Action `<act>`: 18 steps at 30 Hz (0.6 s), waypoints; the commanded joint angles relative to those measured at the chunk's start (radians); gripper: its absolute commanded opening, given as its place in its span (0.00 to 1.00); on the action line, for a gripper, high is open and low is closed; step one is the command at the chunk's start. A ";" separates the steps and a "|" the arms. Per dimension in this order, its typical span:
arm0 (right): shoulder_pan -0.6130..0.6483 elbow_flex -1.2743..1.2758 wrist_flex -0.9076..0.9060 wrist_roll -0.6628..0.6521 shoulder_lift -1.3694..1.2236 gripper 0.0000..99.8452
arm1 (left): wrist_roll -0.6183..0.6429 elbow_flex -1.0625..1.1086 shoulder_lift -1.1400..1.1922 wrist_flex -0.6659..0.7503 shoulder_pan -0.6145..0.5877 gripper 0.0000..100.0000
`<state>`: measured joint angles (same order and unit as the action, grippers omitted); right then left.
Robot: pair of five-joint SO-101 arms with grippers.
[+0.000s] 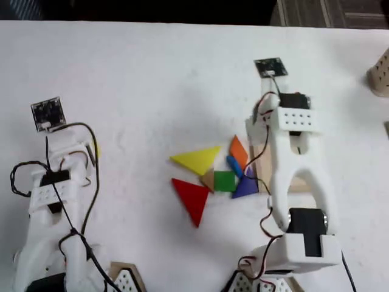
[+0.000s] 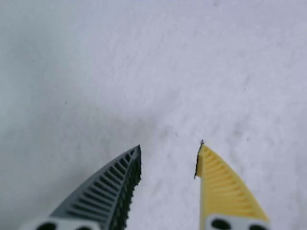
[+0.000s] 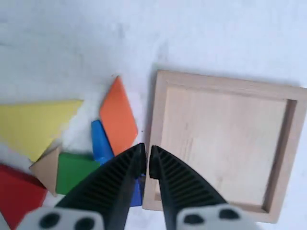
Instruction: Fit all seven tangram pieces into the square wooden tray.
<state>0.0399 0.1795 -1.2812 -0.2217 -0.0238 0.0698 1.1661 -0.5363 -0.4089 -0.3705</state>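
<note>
The left gripper hangs spread over bare table, well left of the work. The pieces cluster mid-table, none in the tray. The yellow triangle and red triangle lie leftmost, and the orange piece and blue piece just left of the tray. The right gripper, pressed nearly together and empty, hovers at the tray's left rim. It should open wide first, then pinch the orange piece across its narrow width. Blue seems to touch it, so lift straight up.
</note>
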 commanded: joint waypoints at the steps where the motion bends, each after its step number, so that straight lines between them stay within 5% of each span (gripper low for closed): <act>1: 0.067 -0.044 -0.008 0.032 0.061 0.02 | 0.005 -0.009 -0.041 0.029 -0.008 0.21; 7: 0.096 -0.061 -0.007 0.026 0.067 0.02 | 0.005 -0.009 -0.041 0.029 -0.008 0.21; 14: 0.050 0.101 -0.001 -0.060 0.073 0.23 | 0.005 -0.009 -0.041 0.029 -0.008 0.21; 18: 0.030 0.224 0.094 -0.086 0.065 0.24 | 0.005 -0.009 -0.041 0.029 -0.008 0.21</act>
<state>0.0875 0.3514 -1.2582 -0.2816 -0.0238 0.0698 1.1661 -0.5363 -0.4089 -0.3705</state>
